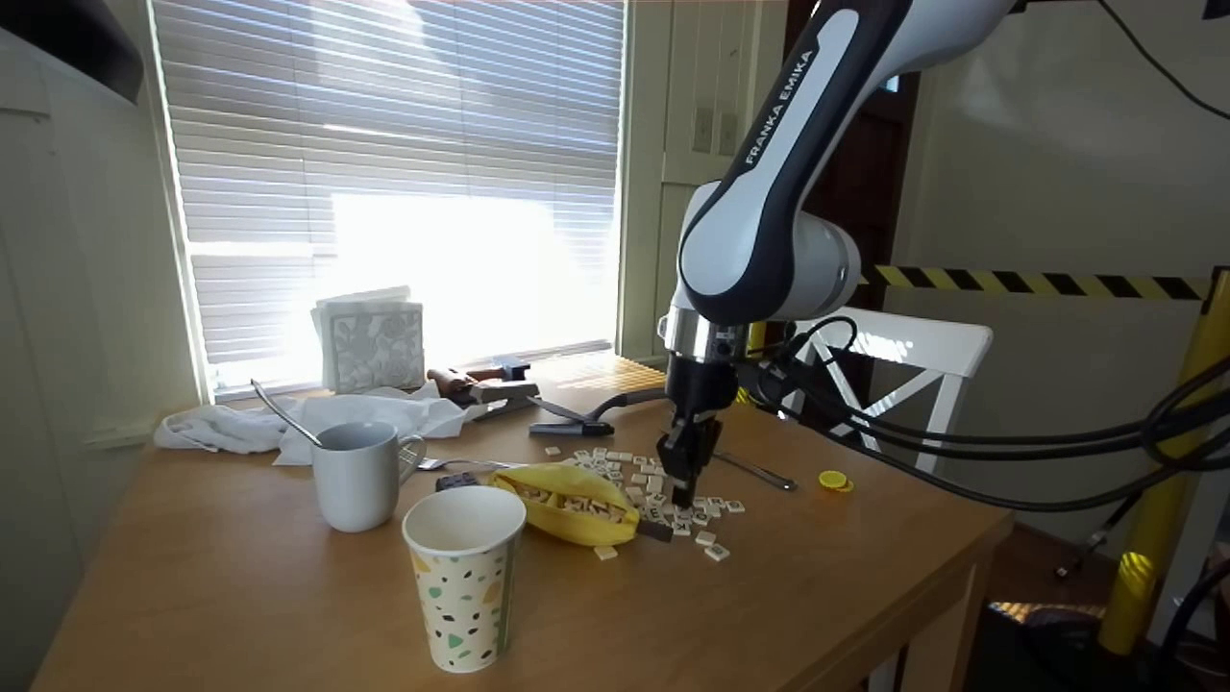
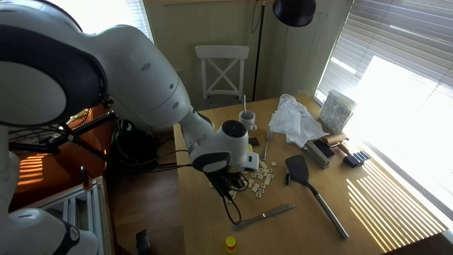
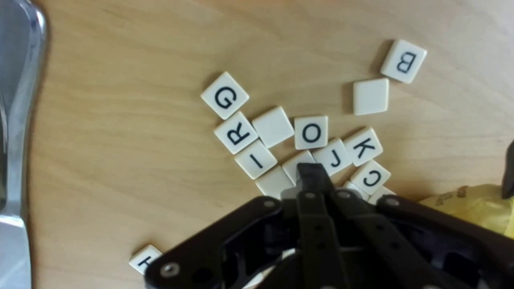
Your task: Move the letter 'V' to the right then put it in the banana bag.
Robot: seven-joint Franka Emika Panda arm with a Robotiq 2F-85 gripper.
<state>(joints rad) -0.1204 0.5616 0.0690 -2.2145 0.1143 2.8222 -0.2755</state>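
I see the banana bag (image 1: 577, 531) lying on the table (image 1: 240, 596), a soft yellow pouch with its mouth gaping along its length and pale tiles (image 1: 577, 506) resting inside. In the wrist view, where only part of it shows, small dark markings sit on the yellow. Which tile is the letter V, I can't make out from here.

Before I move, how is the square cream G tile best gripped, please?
From above, I'd pinch the G tile across its upper-right and lower-left edges in the wrist view: it lies flat, and the square cream R tile crowds its lower right.
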